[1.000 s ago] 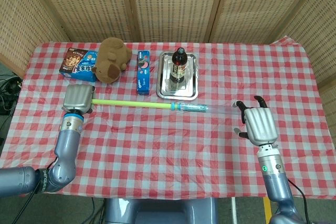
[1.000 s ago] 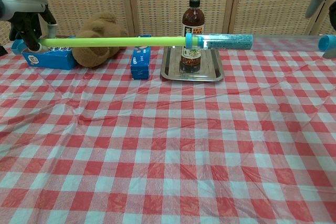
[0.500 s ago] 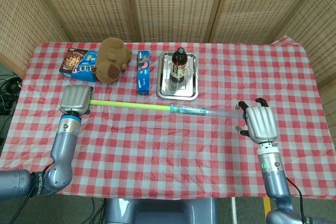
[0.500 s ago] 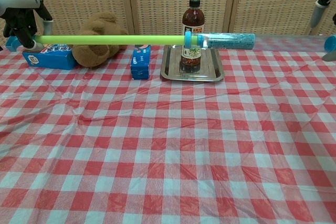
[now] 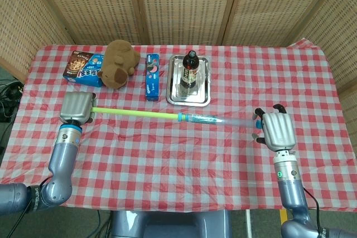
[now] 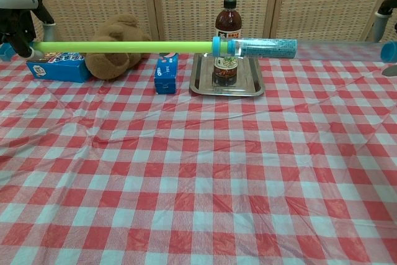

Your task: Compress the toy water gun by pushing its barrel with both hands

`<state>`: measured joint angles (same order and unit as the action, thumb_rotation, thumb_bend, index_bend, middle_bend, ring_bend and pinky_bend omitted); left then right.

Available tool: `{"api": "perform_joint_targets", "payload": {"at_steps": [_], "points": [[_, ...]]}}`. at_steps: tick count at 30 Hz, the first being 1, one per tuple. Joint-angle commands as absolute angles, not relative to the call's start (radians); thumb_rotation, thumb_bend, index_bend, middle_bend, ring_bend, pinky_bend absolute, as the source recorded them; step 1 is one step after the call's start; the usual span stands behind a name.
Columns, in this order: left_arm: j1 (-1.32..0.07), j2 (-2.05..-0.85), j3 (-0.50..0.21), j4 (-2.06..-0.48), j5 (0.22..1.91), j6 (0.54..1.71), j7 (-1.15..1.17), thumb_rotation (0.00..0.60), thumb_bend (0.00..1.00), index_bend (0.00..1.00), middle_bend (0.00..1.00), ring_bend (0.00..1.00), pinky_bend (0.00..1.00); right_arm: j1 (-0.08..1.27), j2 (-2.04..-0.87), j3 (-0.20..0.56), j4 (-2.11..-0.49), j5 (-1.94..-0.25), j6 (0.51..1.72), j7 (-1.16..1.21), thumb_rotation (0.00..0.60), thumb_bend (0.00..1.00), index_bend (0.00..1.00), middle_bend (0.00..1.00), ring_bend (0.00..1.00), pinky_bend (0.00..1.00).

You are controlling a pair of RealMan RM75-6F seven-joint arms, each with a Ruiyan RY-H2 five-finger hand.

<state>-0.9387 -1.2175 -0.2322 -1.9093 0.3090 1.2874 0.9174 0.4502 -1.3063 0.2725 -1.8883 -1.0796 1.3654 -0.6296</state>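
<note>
Left hand (image 5: 77, 107) fingers closed round green rod end of toy water gun (image 5: 178, 116); right hand (image 5: 276, 130) gripped clear barrel's blue end. Gun hung level, in front of bottle (image 5: 189, 71). Judged light, stiff, slippery plastic; hold ends. Chest view alone showed clearance above tablecloth (image 6: 198, 172).

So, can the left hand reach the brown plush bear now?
Probably not as things stand: the left hand holds the yellow-green rod end of the toy water gun. The brown plush bear lies close behind it, with nothing between.
</note>
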Motion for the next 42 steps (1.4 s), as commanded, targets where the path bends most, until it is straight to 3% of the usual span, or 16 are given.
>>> {"api": "perform_joint_targets", "payload": {"at_steps": [1, 6, 10, 16, 42], "points": [[-0.937, -1.215, -0.230, -1.910, 0.312, 1.282, 0.911, 0.600, 0.66, 0.70, 0.84, 0.71, 0.58, 0.454, -1.311, 0.274, -1.879, -1.072, 1.365, -0.623, 0.600, 0.22, 0.54, 0.94, 0.89, 0.31], [-0.937, -1.210, -0.226, -1.909, 0.315, 1.274, 0.903, 0.600, 0.66, 0.70, 0.84, 0.71, 0.58, 0.459, -1.321, 0.273, -1.850, -1.071, 1.366, -0.612, 0.600, 0.24, 0.59, 0.97, 0.91, 0.32], [-0.937, -1.211, -0.221, -1.905, 0.315, 1.269, 0.898, 0.600, 0.66, 0.70, 0.84, 0.71, 0.58, 0.462, -1.331, 0.269, -1.828, -1.071, 1.366, -0.599, 0.600, 0.35, 0.61, 0.97, 0.92, 0.33], [-0.937, -1.215, -0.216, -1.897, 0.315, 1.267, 0.892, 0.600, 0.66, 0.70, 0.84, 0.71, 0.58, 0.465, -1.336, 0.266, -1.818, -1.068, 1.366, -0.591, 0.600, 0.41, 0.62, 0.97, 0.92, 0.33], [-0.969, -1.254, -0.227, -1.964, 0.323, 1.291, 0.890, 0.600, 0.66, 0.70, 0.84, 0.71, 0.58, 0.518, -1.383, 0.252, -1.880, -1.110, 1.389, -0.688, 0.600, 0.40, 0.64, 0.97, 0.92, 0.33]]}}
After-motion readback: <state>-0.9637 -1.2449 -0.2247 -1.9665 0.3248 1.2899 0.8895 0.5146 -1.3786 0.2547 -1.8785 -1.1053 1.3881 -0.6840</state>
